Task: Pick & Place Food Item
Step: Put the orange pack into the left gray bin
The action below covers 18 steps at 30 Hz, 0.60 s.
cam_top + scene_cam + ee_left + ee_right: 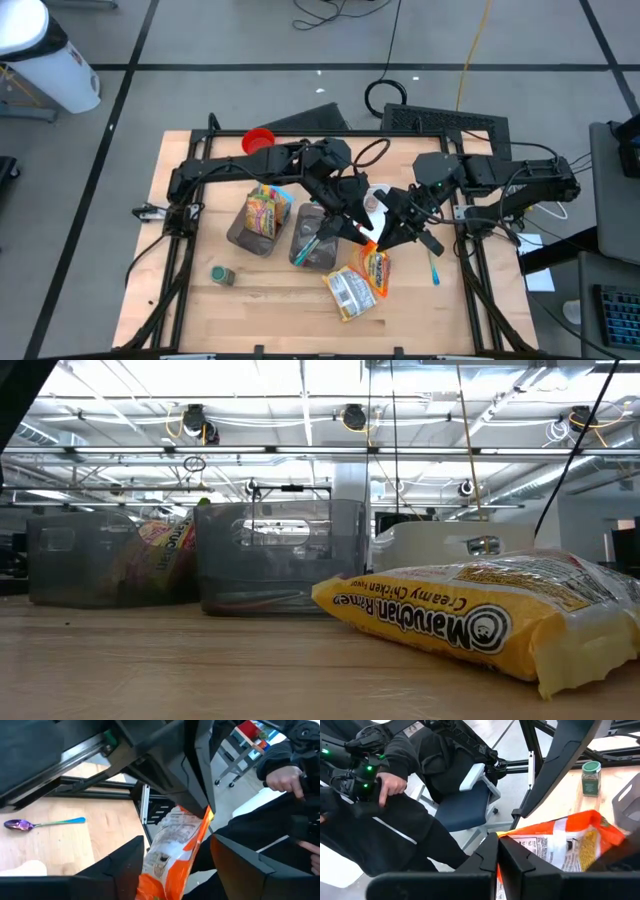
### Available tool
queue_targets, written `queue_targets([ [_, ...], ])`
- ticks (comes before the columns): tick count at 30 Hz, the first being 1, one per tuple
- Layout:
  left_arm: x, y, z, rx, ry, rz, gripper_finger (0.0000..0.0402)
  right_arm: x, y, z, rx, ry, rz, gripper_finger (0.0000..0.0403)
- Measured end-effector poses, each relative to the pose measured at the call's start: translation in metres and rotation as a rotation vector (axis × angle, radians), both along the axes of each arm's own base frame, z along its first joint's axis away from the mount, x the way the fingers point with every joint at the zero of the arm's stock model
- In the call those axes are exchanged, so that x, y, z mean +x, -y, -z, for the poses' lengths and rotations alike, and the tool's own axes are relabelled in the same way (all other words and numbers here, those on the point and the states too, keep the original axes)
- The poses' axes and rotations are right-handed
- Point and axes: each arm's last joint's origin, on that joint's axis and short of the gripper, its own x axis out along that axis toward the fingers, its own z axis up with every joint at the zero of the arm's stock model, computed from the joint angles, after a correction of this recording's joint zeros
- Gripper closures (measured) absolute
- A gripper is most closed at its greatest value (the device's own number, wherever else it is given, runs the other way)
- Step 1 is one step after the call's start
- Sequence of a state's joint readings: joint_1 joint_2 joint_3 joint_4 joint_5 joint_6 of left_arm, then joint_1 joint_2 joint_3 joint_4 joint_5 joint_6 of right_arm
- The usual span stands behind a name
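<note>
An orange-and-white food packet (376,266) hangs between my two arms over the middle of the table. My right gripper (498,842) is shut on one end of it. My left gripper (177,839) is open, one finger on each side of the packet's lower part (167,857). A second, yellow ramen packet (480,622) lies flat on the table just in front. None of the grippers shows in the low view. My right gripper pinches the packet's orange end seam (520,836) between its two shut fingers, coming in roughly level from the table's right. The packet stretches away from the fingers, clear of the table. My left gripper's fingers (131,862) flank the packet; I cannot tell whether they touch it.
Two clear bins (258,222) (314,238) stand at the left of centre, one with a packet inside. A white bowl (376,204) sits behind the grippers, and a spoon (435,270) lies to the right. A green-lidded jar (222,274) and red cup (258,140) stand on the left. A seated person (395,785) is beyond the table.
</note>
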State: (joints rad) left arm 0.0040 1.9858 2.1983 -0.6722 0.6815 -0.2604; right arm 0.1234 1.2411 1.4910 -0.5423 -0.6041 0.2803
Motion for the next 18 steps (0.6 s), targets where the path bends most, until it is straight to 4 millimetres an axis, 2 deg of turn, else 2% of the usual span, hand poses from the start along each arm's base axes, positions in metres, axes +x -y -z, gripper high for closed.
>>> queue_targets([
  [8,0.0,0.0004,-0.0001,0.01,0.011,0.007,0.0238,0.0001,0.0001,0.0001,-0.002,0.002,-0.001,0.0403],
  [18,0.0,0.0004,-0.0005,0.015,0.018,0.011,0.03,0.0001,0.0001,0.0001,-0.003,0.002,0.0,0.0403],
])
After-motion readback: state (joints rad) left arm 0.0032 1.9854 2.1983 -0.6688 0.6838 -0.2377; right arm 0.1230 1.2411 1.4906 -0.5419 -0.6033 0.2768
